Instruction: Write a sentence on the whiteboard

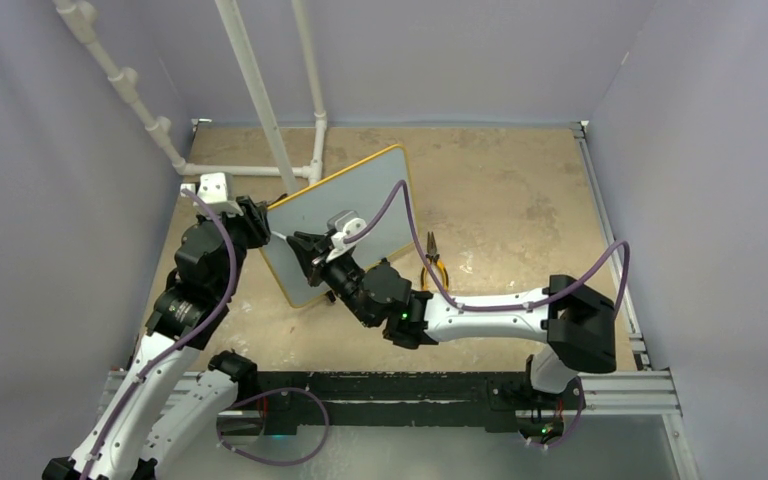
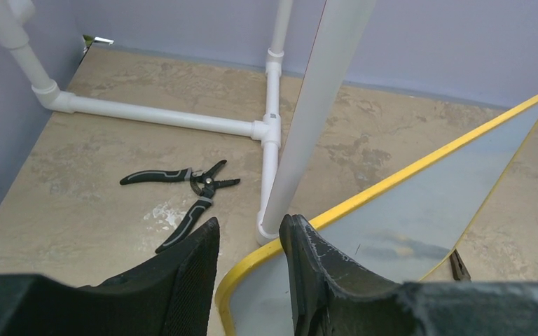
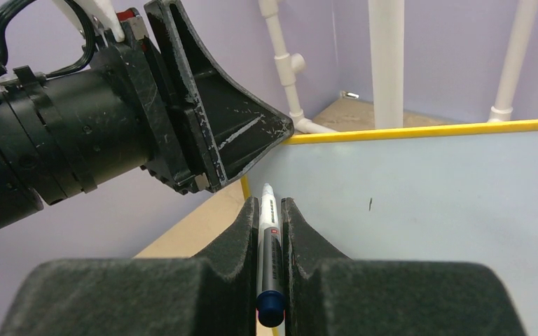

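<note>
The whiteboard (image 1: 370,205), pale grey with a yellow frame, is tilted well above the table, left of its middle. My left gripper (image 1: 268,232) is at its left corner. In the left wrist view the jaws (image 2: 250,234) stand either side of that yellow corner (image 2: 252,262); whether they press on it I cannot tell. My right gripper (image 3: 267,204) is shut on a grey-white marker (image 3: 267,227) with a blue end, its tip close over the board face (image 3: 427,210) near the left edge. The sentence is out of view; the face shows only a tiny dark tick (image 3: 370,204).
Black-handled pliers (image 2: 182,190) lie on the tan table left of the board, and yellow-handled pliers (image 1: 432,262) lie right of it. A white pipe frame (image 1: 260,100) stands at the back left, one post (image 2: 315,112) just behind the board's corner. Purple walls enclose the table.
</note>
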Robot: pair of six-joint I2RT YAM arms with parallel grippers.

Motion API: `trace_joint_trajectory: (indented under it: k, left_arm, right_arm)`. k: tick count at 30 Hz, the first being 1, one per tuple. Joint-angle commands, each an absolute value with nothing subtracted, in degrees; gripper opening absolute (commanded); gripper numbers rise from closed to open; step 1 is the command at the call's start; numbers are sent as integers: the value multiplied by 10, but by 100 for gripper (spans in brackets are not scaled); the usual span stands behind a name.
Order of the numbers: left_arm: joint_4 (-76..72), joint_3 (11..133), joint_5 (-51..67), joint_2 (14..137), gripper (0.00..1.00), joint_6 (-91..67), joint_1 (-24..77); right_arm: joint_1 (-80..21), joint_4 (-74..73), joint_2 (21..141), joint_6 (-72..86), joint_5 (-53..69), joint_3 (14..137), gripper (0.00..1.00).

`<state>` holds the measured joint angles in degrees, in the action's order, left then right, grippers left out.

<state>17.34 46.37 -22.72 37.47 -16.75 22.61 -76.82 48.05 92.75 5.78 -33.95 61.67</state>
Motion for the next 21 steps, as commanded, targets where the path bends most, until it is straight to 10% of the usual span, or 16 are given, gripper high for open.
trace_joint_trajectory:
  k: [1, 21]
  left_arm:
    - [167, 455, -212, 374, 38, -158, 224]
    - [163, 448, -193, 376, 32, -161, 224]
  right_arm:
    - [-770, 512, 936, 34, -352, 651, 0]
    - [-767, 538, 977, 3, -375, 673, 0]
